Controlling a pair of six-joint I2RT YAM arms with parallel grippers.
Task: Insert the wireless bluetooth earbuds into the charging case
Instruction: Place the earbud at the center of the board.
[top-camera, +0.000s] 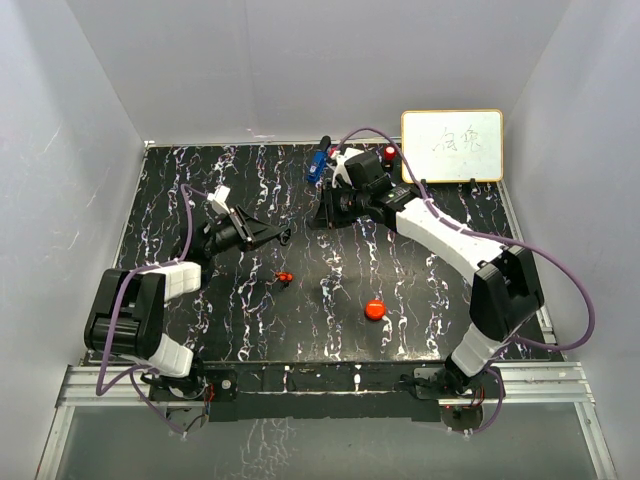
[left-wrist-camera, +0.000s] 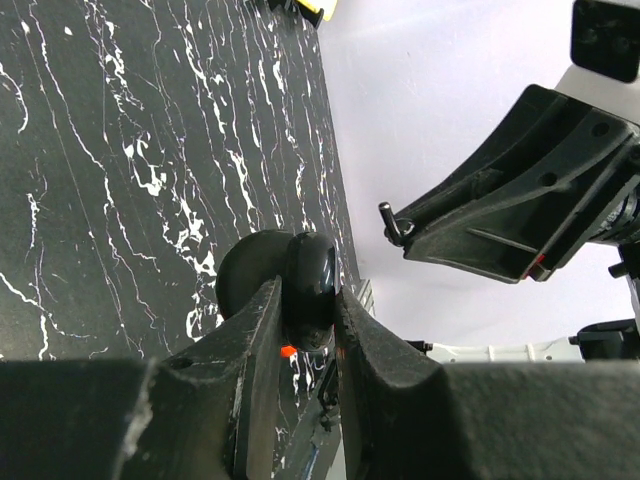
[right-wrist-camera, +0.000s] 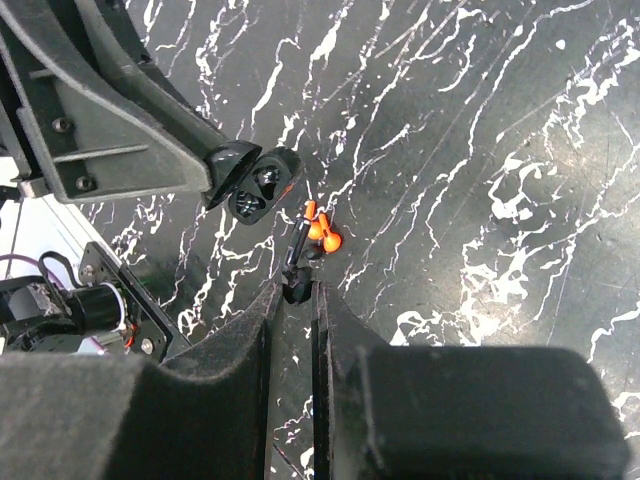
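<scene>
There are two robot arms, and each one has one gripper. There are two tiny earbuds, one charging case, one red puck and one white board.

The left gripper (left-wrist-camera: 308, 300) is squeezed almost shut on the small round shiny black charging case (left-wrist-camera: 312, 268). It holds the case up off the black table with white streaks (top-camera: 250, 320). The case lid looks swung open. The inside is too small and dark to tell what is in it.

The right gripper (right-wrist-camera: 297, 283) is pinched tight. At its tips sits the tiny mostly black earbud (right-wrist-camera: 297, 293). It is near the open case but not in it.

The tiny red-and-black earbud (top-camera: 285, 276) lies on the table, below the two grippers and apart from the case.

The flat round red puck (top-camera: 376, 310) lies alone on the table. It is nearer the arm bases and apart from that earbud.

The white board with black writing (top-camera: 452, 145) leans at the back right. Near it, at the back edge, stand one blue thing (top-camera: 318, 162) and one red and black thing (top-camera: 388, 155). They are too small to tell what they are.
</scene>
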